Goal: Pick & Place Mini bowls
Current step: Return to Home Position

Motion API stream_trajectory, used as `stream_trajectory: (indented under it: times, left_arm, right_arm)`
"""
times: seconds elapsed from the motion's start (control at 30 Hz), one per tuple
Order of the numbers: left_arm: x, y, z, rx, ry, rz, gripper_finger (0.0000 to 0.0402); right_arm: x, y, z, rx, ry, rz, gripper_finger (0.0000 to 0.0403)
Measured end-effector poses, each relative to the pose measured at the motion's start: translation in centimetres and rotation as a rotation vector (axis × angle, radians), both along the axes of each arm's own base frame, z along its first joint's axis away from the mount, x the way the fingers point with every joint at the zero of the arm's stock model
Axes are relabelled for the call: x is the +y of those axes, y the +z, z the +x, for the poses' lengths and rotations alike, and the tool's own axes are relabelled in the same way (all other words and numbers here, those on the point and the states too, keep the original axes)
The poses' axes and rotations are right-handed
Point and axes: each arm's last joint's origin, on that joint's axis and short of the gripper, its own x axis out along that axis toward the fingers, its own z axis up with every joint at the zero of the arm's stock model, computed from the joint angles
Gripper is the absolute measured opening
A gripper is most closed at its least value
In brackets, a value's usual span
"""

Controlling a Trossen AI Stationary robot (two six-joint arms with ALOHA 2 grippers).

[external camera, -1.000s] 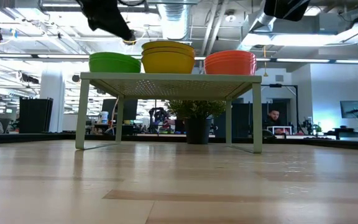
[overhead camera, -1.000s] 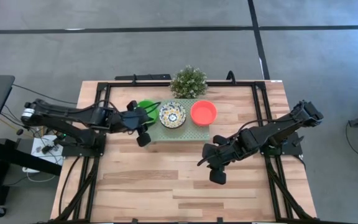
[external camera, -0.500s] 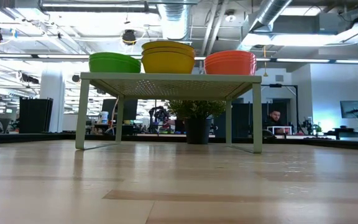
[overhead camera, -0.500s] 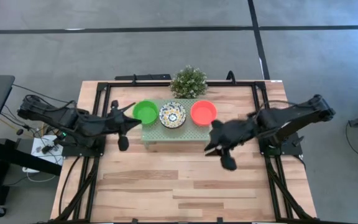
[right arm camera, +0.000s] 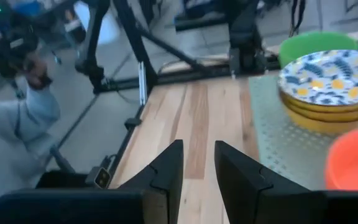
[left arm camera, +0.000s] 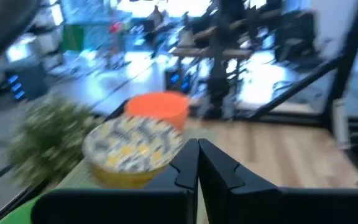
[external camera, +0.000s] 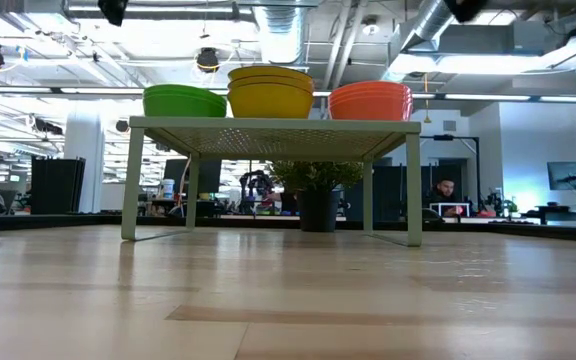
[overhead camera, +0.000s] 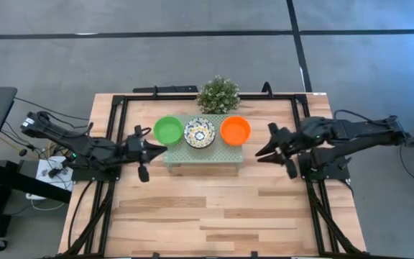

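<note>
One wooden table (overhead camera: 192,216) carries one pale green perforated platform (overhead camera: 225,155) toward its 12 o'clock edge, with one plant (overhead camera: 218,94) at the platform's 12 o'clock. There are two arms. The left gripper (left arm camera: 197,149), fingers pressed together and empty, sits at the platform's 9 o'clock. The right gripper (right arm camera: 198,147), fingers slightly parted and empty, is at its 3 o'clock.

The mini bowls stand on the platform in three stacks: the green stack (overhead camera: 168,130) at 9 o'clock, the patterned stack (overhead camera: 200,133), blue-yellow inside and yellow beneath, in the centre, and the orange-red stack (overhead camera: 235,130) at 3 o'clock. The bowls in each stack cannot be counted.

A second ago the left gripper hung at the green stack and the right was at the platform's 5 o'clock.
</note>
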Motion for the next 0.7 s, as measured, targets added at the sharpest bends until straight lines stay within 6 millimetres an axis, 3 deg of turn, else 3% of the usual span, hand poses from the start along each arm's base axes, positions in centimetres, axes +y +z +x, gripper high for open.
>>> stream_trajectory:
  times: [0.2,0.47,0.7]
  left_arm:
    - [-0.1,0.2,-0.2,-0.067,-0.059,0.026,0.0007]
    - [1.2,2.1,-2.9,-0.197,-0.052,0.039,0.0007]
    - [1.3,-0.6,-3.1,-0.200,-0.051,0.034,0.0010]
  right_arm:
    - [-1.0,-2.3,-3.8,-0.163,-0.032,0.020,0.0087]
    - [-1.4,-6.4,-7.2,-0.330,-0.025,0.009,0.0087]
    - [-1.6,-9.2,-9.0,-0.424,-0.025,0.004,0.0087]
